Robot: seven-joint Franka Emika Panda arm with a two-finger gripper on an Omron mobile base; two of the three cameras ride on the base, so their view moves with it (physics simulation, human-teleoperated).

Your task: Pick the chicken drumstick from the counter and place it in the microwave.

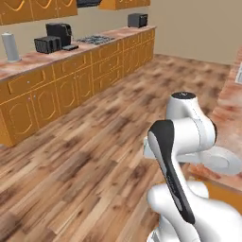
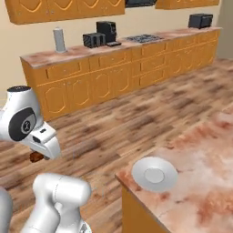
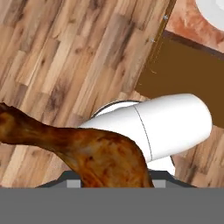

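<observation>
Three cameras, one kitchen: two ride behind the arm, one on its hand.

The left base view looks forward over the arm (image 1: pixel 182 142) across the wood floor (image 1: pixel 94 156) to the far cabinets (image 1: pixel 71 80); the right base view faces the same floor and cabinets from the other side, with a near counter (image 2: pixel 200 154). The hand view looks straight down at the floor, close over the drumstick (image 3: pixel 87 151).

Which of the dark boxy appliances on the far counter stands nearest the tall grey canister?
The low black toaster, just right of the grey canister. The taller black coffee machine stands behind it, and the other dark appliance sits at the far end of the counter.
</observation>
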